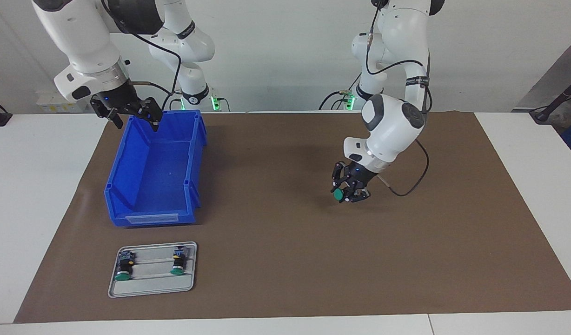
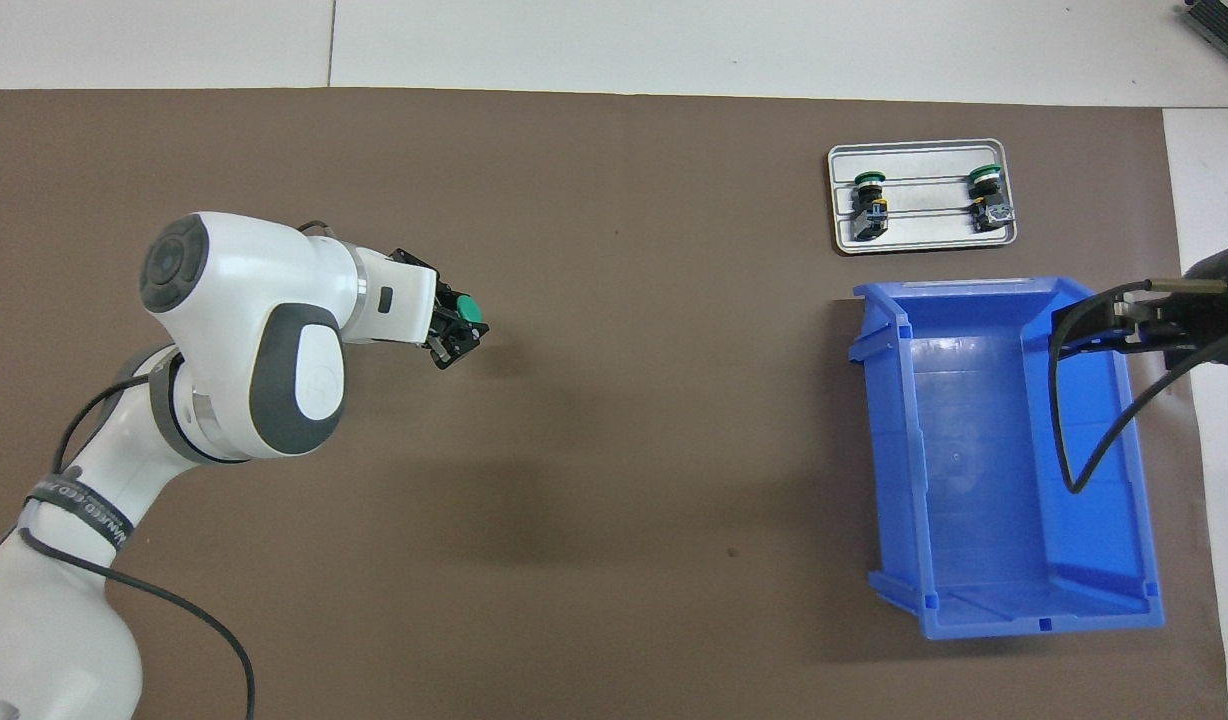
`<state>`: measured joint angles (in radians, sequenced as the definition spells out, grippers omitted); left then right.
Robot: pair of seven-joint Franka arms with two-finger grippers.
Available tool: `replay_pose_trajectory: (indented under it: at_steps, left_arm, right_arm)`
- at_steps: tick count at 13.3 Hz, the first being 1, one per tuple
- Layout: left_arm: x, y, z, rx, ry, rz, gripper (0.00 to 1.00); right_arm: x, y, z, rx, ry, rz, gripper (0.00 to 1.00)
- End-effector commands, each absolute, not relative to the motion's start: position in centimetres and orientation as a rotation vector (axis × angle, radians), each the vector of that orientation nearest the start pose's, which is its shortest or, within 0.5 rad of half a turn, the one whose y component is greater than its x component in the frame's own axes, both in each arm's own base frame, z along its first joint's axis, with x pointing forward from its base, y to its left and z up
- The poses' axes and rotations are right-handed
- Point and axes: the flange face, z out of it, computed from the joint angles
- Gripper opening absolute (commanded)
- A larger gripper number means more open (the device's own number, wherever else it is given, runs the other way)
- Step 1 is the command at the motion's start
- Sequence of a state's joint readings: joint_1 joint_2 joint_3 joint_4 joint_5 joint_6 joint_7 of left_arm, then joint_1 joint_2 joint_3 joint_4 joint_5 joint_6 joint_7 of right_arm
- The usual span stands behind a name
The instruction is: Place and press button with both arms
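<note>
Left gripper (image 1: 348, 193) gripped one button (image 1: 338, 195) above the brown mat (image 1: 285, 260), unplaced and unpressed; right gripper (image 1: 134, 118) waited wide over the bin (image 1: 155, 204)

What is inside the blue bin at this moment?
The blue bin looks empty: its bare floor shows in both views. The right pincer hangs open over its rim nearest the robots, and its cable covers a thin strip of the floor in the overhead view.

A white counter (image 1: 43, 195) carries a broad brown mat (image 1: 285, 260); a plain pale wall (image 1: 276, 51) rises at twelve o'clock.
</note>
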<state>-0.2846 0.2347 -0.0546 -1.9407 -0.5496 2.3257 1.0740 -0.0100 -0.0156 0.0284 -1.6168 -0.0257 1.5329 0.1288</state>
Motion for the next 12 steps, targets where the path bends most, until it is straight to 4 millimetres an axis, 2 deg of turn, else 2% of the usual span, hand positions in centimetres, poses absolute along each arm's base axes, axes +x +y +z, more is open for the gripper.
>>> replay_pose_trajectory:
  at_steps: [1,4,8,10,12]
  left_arm:
    - [57.9,-18.7,39.0,-2.989,1.854,-0.609,0.18]
    - [56.8,-16.7,37.8,-2.995,1.899,-0.667,0.18]
    - [53.8,-12.7,35.5,-3.025,1.915,-1.034,0.18]
    - [52.0,-11.3,34.2,-3.015,1.908,-1.132,0.19]
    - [49.8,-10.7,32.3,-2.994,1.873,-1.332,0.19]
  right_arm:
    - [53.8,0.5,60.9,-3.169,0.141,0.095,1.0]
    - [53.8,0.5,60.9,-3.169,0.141,0.095,1.0]
    - [53.9,0.5,60.8,-3.169,0.141,0.097,1.0]
    - [53.8,0.5,60.9,-3.169,0.141,0.095,1.0]
    - [53.8,0.5,60.9,-3.169,0.141,0.095,1.0]
